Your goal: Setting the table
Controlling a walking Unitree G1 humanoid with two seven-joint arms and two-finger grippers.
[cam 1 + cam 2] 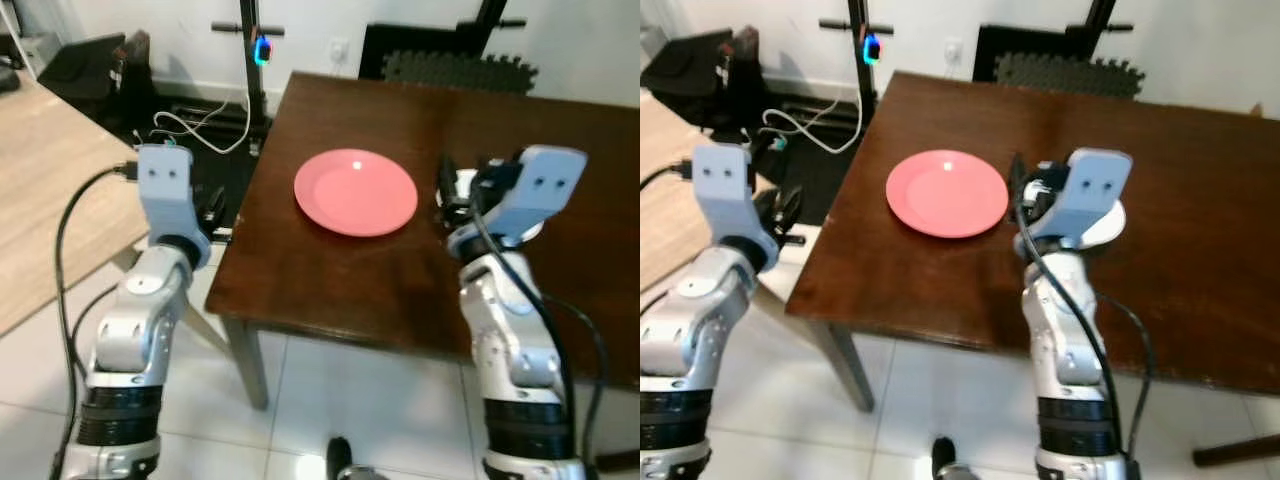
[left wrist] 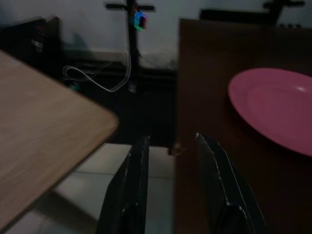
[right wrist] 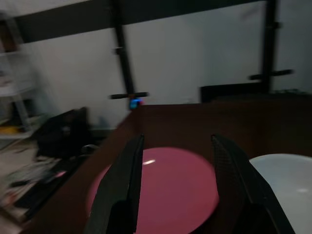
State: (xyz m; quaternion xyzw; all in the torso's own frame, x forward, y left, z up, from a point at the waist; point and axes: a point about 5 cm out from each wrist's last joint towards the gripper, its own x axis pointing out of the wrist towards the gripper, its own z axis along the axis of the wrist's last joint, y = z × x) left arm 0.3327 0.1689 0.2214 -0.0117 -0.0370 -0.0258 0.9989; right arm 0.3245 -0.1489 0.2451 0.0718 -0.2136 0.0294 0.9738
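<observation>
Dark brown wood — one table (image 1: 330, 280) — carries a plate and a bowl. The pink plate (image 1: 356, 191) lies flat nearer the table's left edge than its right, set back from the near edge. The second, a white bowl (image 1: 1106, 222), sits just beside it toward the right, mostly hidden behind my right arm; the two are close but I cannot tell whether their rims touch.

My right gripper (image 3: 178, 146) hovers above the table, over the gap between the plate and the bowl, its two black fingers (image 3: 122, 185) spread apart with nothing between them.

My left gripper (image 2: 170, 141) hangs off the table, just outside its left edge near the front left corner, over the tiled floor (image 1: 300, 400). Its two fingers are parted and empty too.

Further to my left stands one lighter wooden table (image 1: 50, 190) — only a narrow gap away from the dark one.
</observation>
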